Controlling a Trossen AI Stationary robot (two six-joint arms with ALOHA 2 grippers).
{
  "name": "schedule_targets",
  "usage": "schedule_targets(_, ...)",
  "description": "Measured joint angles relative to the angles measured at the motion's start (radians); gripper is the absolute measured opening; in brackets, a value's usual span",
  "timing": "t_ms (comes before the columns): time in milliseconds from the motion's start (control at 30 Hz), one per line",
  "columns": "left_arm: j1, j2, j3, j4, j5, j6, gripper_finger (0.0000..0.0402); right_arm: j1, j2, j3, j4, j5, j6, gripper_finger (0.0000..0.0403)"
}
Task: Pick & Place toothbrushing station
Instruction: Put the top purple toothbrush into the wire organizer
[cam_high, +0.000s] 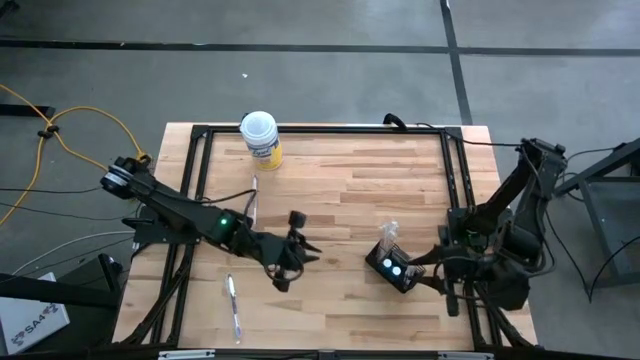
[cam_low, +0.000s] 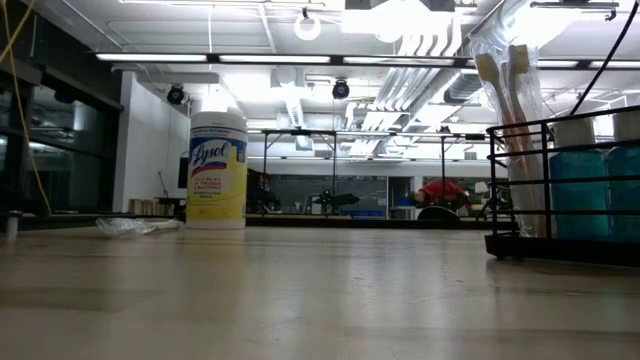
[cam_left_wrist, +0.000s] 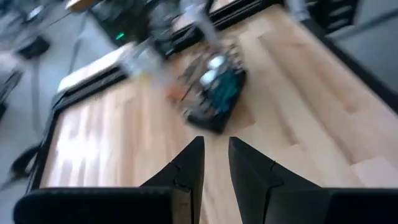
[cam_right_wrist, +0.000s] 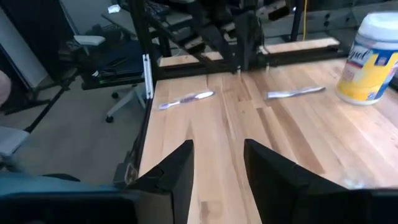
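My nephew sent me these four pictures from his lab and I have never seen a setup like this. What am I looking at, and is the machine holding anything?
It is a robot with two dark arms at a wooden table. One picture looks straight down, one looks level across the tabletop, and two come from cameras on the arms' wrists.

The left gripper hovers over the middle of the table, its fingers slightly apart and empty. The right gripper is open and also empty, near the table's right edge.

On the table stand a yellow-labelled wipes canister and a black toothbrushing station with two blue bottles inside. Two wrapped toothbrushes lie flat.
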Motion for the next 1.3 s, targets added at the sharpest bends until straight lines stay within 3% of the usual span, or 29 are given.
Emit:
schedule_targets(133,-0.014,-0.096,-0.123,0.022,-0.15,-0.158,0.0067,-0.031,0.0,0.0,0.017,-0.015,-0.032,0.0133)
schedule_targets(267,-0.016,-0.187,-0.251,0.007,-0.332,-0.443,0.0067,-0.057,0.0,0.0,0.017,-0.037,-0.03,0.0133)
schedule_targets(433,-0.006,-0.213,-0.311,-0.254,-0.442,-0.874,0.0067,-0.074,0.0,0.0,0.017,-0.047,-0.031,0.0133)
schedule_targets(600,0.022,-0.2,-0.312,-0.582,-0.39,-1.272,0.0067,-0.074,0.0,0.0,0.017,-0.047,-0.036,0.0133)
schedule_targets(833,0.106,-0.174,-0.312,-0.802,-0.212,-1.635,0.0067,-0.074,0.0,0.0,0.017,-0.03,-0.052,0.0133)
schedule_targets(1300,0.243,0.039,-0.312,-0.803,-0.041,-1.842,0.0067,-0.073,0.0,0.0,0.016,-0.03,-0.114,0.0133)
